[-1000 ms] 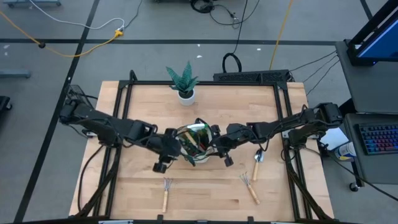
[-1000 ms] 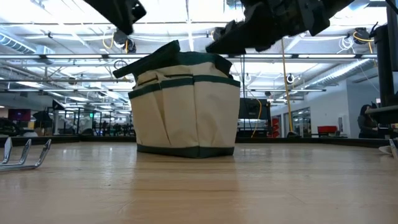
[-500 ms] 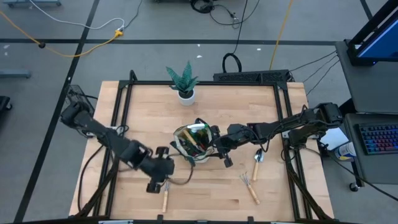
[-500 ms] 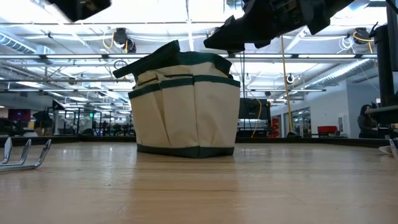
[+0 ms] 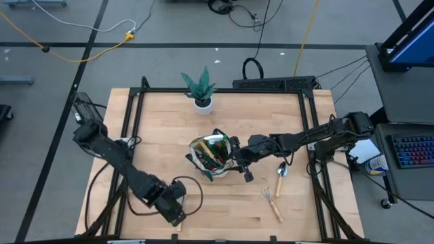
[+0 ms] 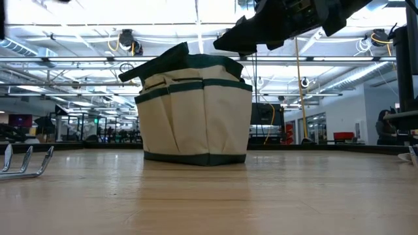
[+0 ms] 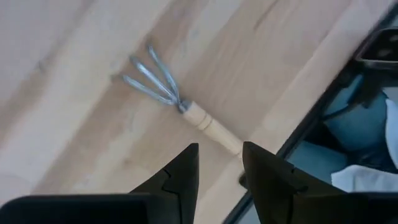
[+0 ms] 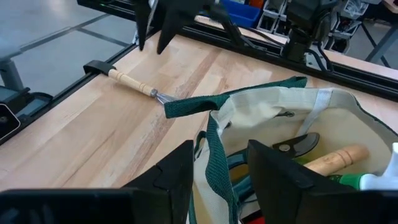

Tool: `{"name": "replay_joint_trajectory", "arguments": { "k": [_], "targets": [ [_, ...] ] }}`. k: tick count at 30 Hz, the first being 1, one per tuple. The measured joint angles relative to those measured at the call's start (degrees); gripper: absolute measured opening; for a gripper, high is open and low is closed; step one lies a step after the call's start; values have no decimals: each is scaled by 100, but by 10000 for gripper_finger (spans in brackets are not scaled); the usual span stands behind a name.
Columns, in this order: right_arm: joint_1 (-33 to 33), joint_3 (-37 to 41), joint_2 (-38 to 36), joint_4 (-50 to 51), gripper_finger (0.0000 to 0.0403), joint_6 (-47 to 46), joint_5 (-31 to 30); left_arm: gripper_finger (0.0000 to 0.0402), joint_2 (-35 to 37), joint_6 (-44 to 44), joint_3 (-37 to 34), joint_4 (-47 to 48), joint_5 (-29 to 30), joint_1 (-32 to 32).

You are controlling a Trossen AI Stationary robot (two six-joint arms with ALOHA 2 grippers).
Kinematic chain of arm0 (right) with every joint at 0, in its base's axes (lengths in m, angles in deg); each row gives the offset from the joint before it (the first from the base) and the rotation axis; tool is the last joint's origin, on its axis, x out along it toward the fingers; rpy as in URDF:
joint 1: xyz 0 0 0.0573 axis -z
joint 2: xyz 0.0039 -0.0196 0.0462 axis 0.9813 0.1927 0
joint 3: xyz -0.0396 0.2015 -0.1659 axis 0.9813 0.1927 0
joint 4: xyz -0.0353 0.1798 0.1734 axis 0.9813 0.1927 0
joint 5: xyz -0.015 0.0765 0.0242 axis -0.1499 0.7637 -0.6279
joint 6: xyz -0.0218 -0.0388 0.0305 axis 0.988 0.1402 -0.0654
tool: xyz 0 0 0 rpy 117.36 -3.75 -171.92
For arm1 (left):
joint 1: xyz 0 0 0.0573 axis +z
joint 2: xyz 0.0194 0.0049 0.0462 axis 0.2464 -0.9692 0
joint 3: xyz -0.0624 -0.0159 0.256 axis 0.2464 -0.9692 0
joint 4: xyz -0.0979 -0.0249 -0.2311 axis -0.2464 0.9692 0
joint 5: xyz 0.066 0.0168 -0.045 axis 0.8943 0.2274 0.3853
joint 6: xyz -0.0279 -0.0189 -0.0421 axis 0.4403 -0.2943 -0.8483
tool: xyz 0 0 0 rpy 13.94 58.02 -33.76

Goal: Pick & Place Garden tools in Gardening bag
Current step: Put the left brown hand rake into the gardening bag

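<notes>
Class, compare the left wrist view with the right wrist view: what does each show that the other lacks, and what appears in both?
Only the left wrist view shows the hand rake's prongs uncovered and the open left gripper just above its handle. Only the right wrist view shows the gardening bag with pruning shears and a wooden handle inside, and the right gripper at its green-trimmed rim. Both show that rake on the wooden table.

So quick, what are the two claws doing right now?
Left gripper: open, empty, above the hand rake.
Right gripper: open, empty, at the bag's rim.
</notes>
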Motion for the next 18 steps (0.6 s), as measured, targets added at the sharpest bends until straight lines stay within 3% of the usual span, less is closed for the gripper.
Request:
{"name": "replay_joint_trajectory", "arguments": {
  "k": [10,18],
  "targets": [
    [2,0,-2,2,144,13,1,127,-702,-1347,0,-461,-367,-65],
    [2,0,-2,2,144,13,0,127,-966,-1687,-1,-456,-351,-64]
  ]
}}
